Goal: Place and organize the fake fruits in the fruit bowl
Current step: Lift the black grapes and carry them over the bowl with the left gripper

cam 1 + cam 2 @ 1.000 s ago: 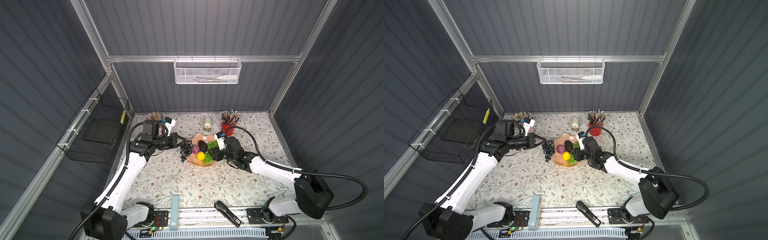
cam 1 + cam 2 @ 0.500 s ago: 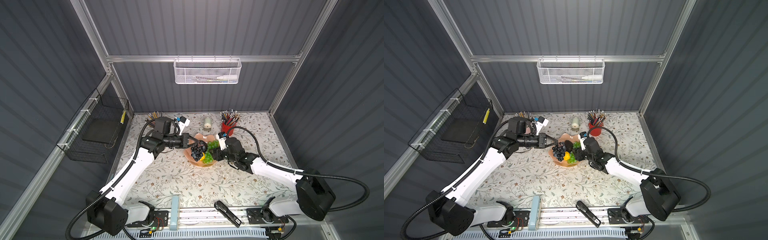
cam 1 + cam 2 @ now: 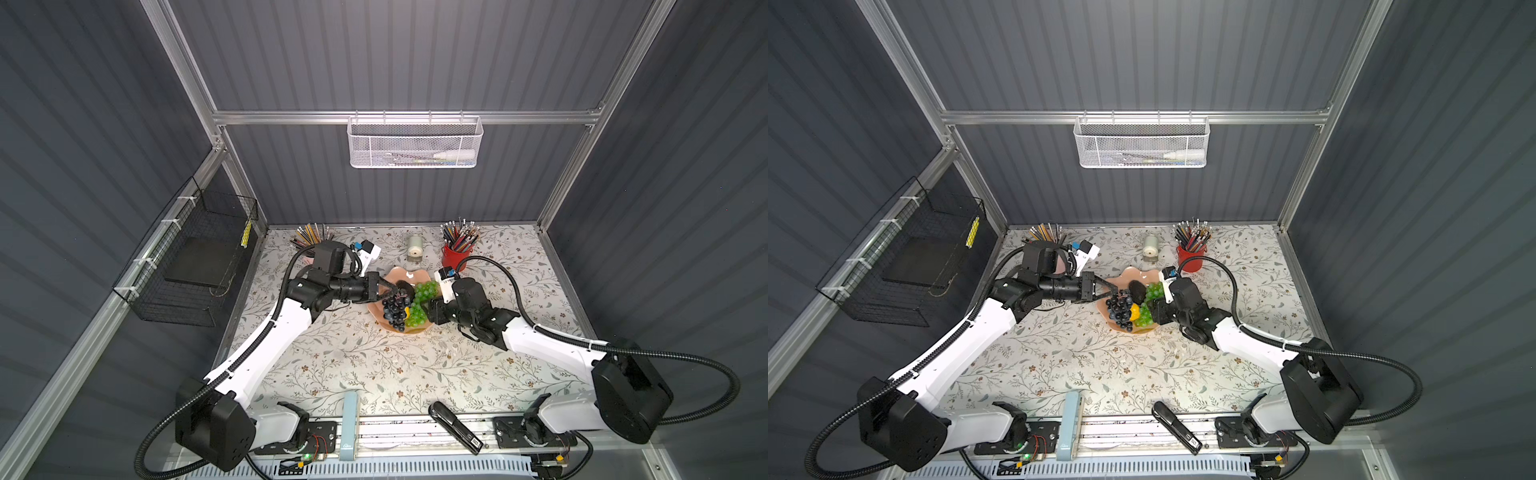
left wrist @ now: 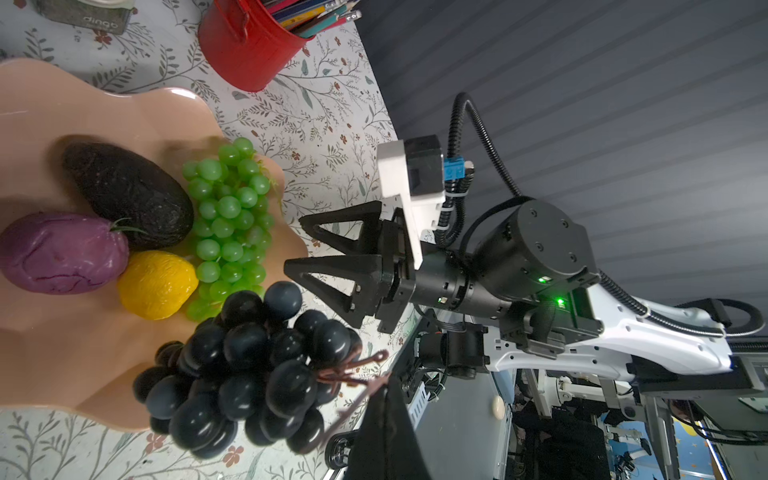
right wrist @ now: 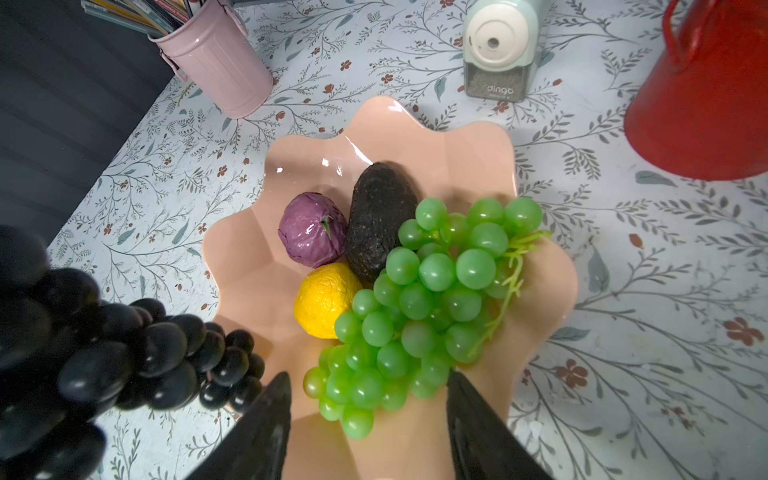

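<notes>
The peach-pink fruit bowl holds the avocado, purple fruit, lemon and green grape bunch. My left gripper is shut on the brown stem of the dark grape bunch. That bunch hangs above the bowl's near-left rim in both top views. My right gripper is open at the bowl's near-right rim. Its jaws stand on either side of the lower end of the green grapes without closing on them.
A red pencil cup and a pencil sharpener stand behind the bowl. A pink pencil cup is at the back left. A black stapler and a light blue block lie at the front edge.
My left gripper has carried the dark grape bunch rightward from beside the bowl's left side to above the bowl. The right gripper has barely moved.
</notes>
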